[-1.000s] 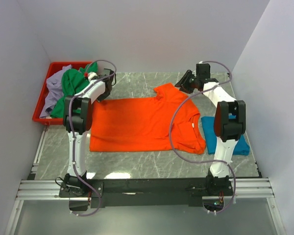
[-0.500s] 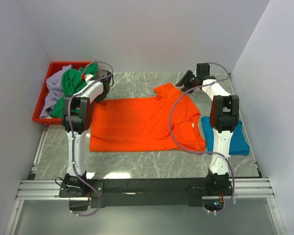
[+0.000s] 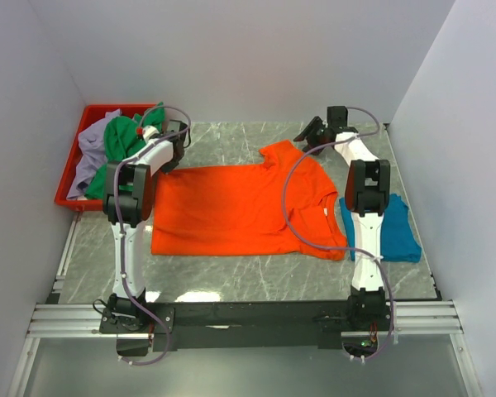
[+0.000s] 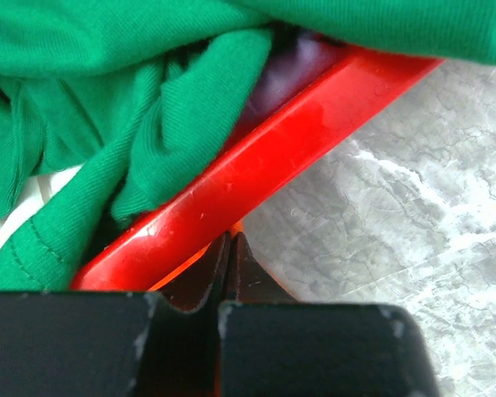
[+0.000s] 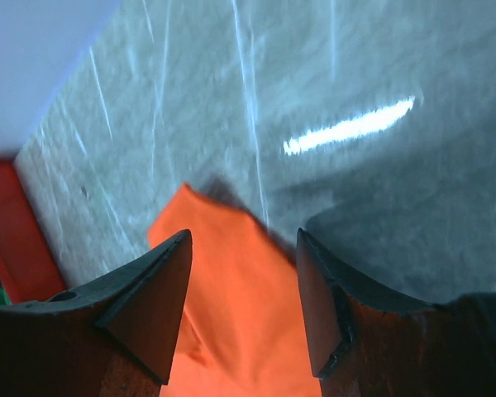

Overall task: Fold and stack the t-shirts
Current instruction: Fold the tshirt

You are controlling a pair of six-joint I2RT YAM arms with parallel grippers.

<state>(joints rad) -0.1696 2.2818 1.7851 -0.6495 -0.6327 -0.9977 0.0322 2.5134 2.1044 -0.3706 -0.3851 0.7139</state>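
Top external view: the orange t-shirt (image 3: pixel 231 211) lies spread flat on the counter (image 3: pixel 231 141), between the two arms. The teal t-shirt (image 3: pixel 394 236) lies just to its right, partly hidden by the right arm. The green t-shirt (image 3: pixel 120 141) and the lavender t-shirt (image 3: pixel 87 157) are heaped in the red tray (image 3: pixel 70 203) at the far left.

Step in hand, as judged: securing the far edge of the orange t-shirt for its first fold.

- Left claw (image 4: pixel 231 240): closed at the shirt's far-left corner, close against the tray rim. A sliver of orange shows at the tips, so it appears to pinch the cloth.
- Right claw (image 5: pixel 244 236): open, jaws apart over the tip of the far sleeve. Contact with the cloth cannot be told.

Next move, as judged: the right claw descends and closes on the sleeve. Both claws then lift together and carry the far edge toward the near edge, clear of the tray rim.

Pose: both arms are stretched well out from their bases. The right wrist turns left toward the sleeve.
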